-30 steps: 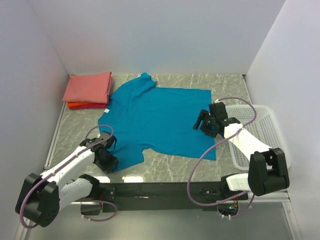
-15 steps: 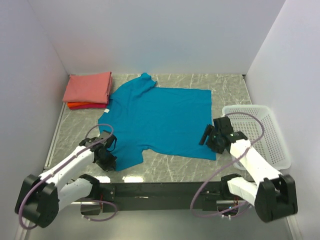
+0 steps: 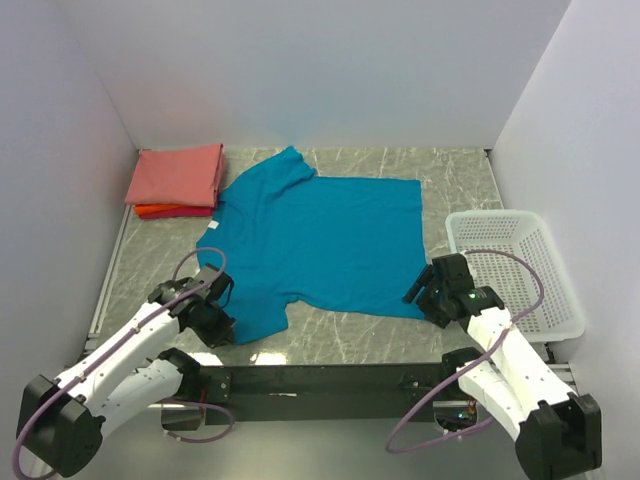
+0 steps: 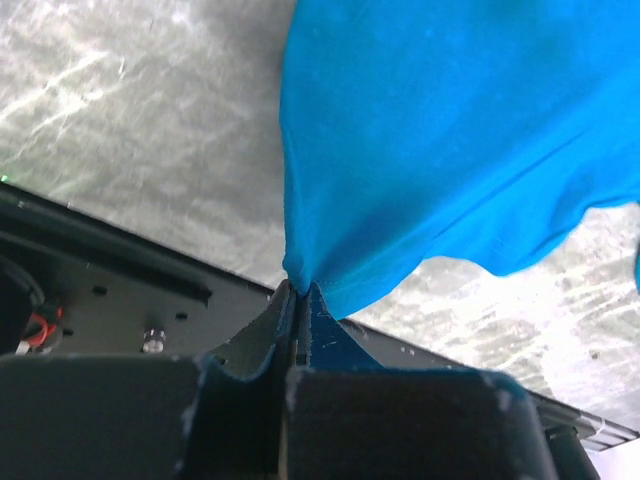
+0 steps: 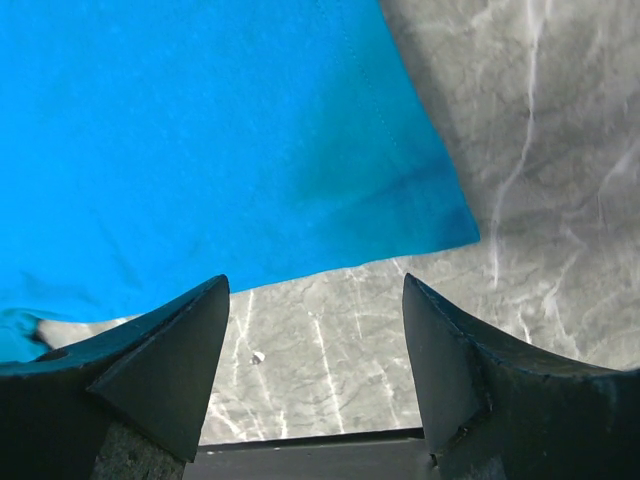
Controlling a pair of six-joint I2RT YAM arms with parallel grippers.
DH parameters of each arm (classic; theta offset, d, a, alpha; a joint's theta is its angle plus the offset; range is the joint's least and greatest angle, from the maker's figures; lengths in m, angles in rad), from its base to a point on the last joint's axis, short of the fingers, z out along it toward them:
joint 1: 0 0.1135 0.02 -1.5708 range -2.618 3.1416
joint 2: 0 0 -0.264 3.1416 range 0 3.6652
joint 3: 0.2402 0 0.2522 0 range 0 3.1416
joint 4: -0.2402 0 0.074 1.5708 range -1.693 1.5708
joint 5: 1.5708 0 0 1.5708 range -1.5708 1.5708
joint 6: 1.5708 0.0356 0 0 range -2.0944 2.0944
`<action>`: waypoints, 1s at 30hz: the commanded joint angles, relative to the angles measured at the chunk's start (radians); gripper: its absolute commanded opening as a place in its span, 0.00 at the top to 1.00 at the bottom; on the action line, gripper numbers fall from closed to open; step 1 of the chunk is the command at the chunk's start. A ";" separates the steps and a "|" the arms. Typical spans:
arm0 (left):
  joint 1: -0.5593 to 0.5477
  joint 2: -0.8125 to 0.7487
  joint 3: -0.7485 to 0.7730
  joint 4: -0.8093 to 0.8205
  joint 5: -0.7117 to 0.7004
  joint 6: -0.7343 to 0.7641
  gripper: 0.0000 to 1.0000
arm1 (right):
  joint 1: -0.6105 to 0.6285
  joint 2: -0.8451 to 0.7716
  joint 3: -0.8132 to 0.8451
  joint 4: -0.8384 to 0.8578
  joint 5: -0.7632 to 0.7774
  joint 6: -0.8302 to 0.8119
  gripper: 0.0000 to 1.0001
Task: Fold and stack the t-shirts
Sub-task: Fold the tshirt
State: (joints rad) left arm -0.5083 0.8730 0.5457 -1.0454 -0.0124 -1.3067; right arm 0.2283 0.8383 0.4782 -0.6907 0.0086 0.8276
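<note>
Teal shirt (image 3: 320,240) spread flat at the centre of the table (image 3: 450,170), neck toward 9 o'clock and hem toward 3. Folded pink shirt (image 3: 178,175) on orange shirt (image 3: 160,211) at 10 o'clock; basket (image 3: 560,325) at 3 o'clock.

The left gripper (image 3: 218,325) is pinched fully together on the near sleeve edge at 7 o'clock. The right gripper (image 3: 425,290) hangs wide open and empty over the hem corner at 5 o'clock.

To fold cleanly, the right jaws should probably straddle that corner, bite both layers and close before any lift. Both arms can then carry the near edge toward 12 o'clock together, under even tension. The left bite looks thin, so a gentle pull seems wise.
</note>
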 commanded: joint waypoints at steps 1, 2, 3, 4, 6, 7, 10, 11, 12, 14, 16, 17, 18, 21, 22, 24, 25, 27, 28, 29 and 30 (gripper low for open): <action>-0.013 0.001 0.069 -0.093 0.015 -0.020 0.99 | -0.001 -0.025 -0.032 -0.079 0.047 0.090 0.23; -0.013 0.004 0.072 -0.097 -0.013 -0.019 0.99 | -0.001 -0.024 -0.035 -0.073 0.047 0.088 0.23; -0.013 0.009 0.074 -0.084 -0.018 -0.013 0.99 | -0.003 -0.015 -0.039 -0.054 0.051 0.090 0.23; -0.015 0.018 0.077 -0.079 -0.027 -0.011 0.99 | 0.000 -0.007 -0.050 -0.038 0.047 0.088 0.24; -0.013 0.030 0.082 -0.061 -0.037 -0.006 0.99 | 0.002 0.022 -0.058 0.006 0.031 0.084 0.25; -0.015 0.038 0.091 -0.058 -0.047 -0.003 0.99 | 0.005 0.033 -0.064 0.017 0.034 0.087 0.25; -0.013 0.054 0.112 -0.056 -0.072 -0.005 0.99 | 0.029 0.071 -0.072 0.054 0.037 0.097 0.26; -0.013 0.052 0.115 -0.053 -0.075 -0.006 0.99 | 0.045 0.082 -0.072 0.062 0.039 0.102 0.27; -0.013 0.050 0.117 -0.051 -0.078 -0.008 0.99 | 0.071 0.106 -0.070 0.071 0.044 0.107 0.27; -0.013 0.050 0.122 -0.035 -0.083 -0.006 0.99 | 0.098 0.131 -0.064 0.072 0.066 0.130 0.27; -0.015 0.052 0.128 -0.033 -0.090 -0.008 0.99 | 0.121 0.150 -0.055 0.059 0.093 0.146 0.27; -0.015 0.055 0.129 -0.033 -0.096 -0.009 0.99 | 0.123 0.150 -0.053 0.056 0.120 0.150 0.27; -0.015 0.057 0.132 -0.033 -0.100 -0.009 0.99 | 0.123 0.151 -0.052 0.057 0.129 0.157 0.27; -0.013 0.061 0.143 -0.022 -0.109 -0.008 0.99 | 0.123 0.166 -0.044 0.071 0.136 0.159 0.31; -0.013 0.063 0.146 -0.024 -0.113 -0.006 0.99 | 0.124 0.171 -0.040 0.072 0.137 0.160 0.34; -0.013 0.066 0.154 -0.024 -0.127 -0.006 0.99 | 0.123 0.188 -0.036 0.091 0.143 0.156 0.38; -0.013 0.066 0.157 -0.025 -0.130 -0.006 0.99 | 0.123 0.197 -0.032 0.094 0.143 0.154 0.43; -0.013 0.066 0.158 -0.025 -0.138 -0.008 0.99 | 0.123 0.223 -0.027 0.105 0.143 0.148 0.46; -0.013 0.067 0.157 -0.025 -0.139 -0.009 0.99 | 0.124 0.232 -0.021 0.106 0.146 0.146 0.52; -0.013 0.070 0.160 -0.025 -0.141 -0.009 0.99 | 0.125 0.237 -0.016 0.105 0.151 0.145 0.55; -0.013 0.072 0.160 -0.028 -0.143 -0.009 0.99 | 0.125 0.240 -0.012 0.100 0.151 0.142 0.59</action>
State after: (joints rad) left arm -0.5186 0.9409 0.6685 -1.0748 -0.1230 -1.3060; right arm 0.3447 1.0473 0.4591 -0.5873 0.1558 0.9604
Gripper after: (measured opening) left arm 0.022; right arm 0.443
